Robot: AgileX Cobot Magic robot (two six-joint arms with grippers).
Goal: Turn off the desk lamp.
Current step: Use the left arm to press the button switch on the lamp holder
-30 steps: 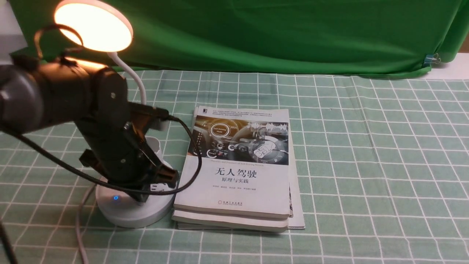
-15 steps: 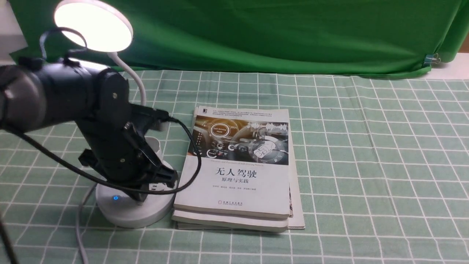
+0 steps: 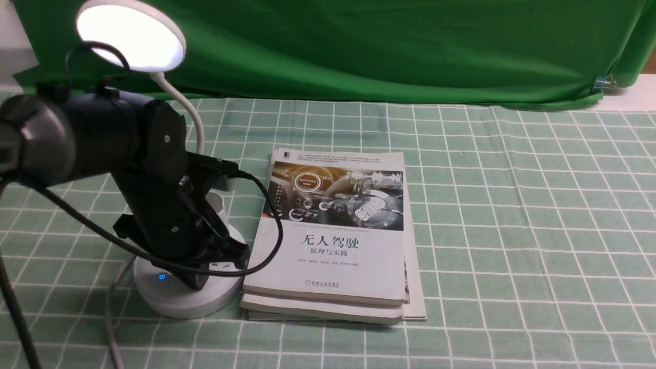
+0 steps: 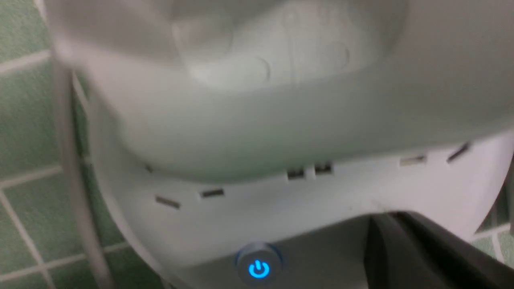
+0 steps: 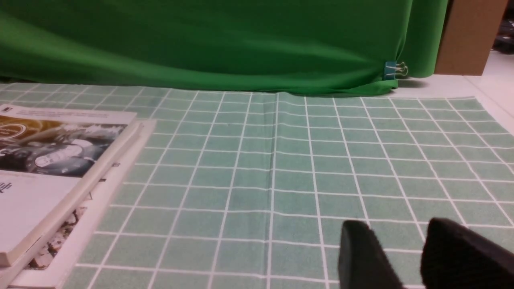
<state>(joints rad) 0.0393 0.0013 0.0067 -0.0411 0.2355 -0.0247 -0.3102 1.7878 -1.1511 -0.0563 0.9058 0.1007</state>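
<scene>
The desk lamp stands at the left on the checked cloth. Its round disc head (image 3: 130, 35) glows white, above the thin bendy neck (image 3: 193, 120). My left gripper (image 3: 198, 281) is shut, its tip down on the lamp's round white base (image 3: 174, 302), just right of the lit blue power button (image 3: 162, 276). The left wrist view shows the shut fingertips (image 4: 385, 220) on the base near the blue button (image 4: 259, 268), with sockets and the small cup (image 4: 257, 112) behind. My right gripper (image 5: 395, 241) is open and empty over the cloth; it is out of the front view.
A stack of white books (image 3: 333, 241) lies right beside the lamp base, and also shows in the right wrist view (image 5: 48, 160). The lamp's grey cable (image 3: 110, 318) runs toward the front edge. A green backdrop (image 3: 384, 46) closes the far side.
The lamp's light has gone from warm orange to white and stays lit. My left arm has dipped slightly, its tip still on the base.
</scene>
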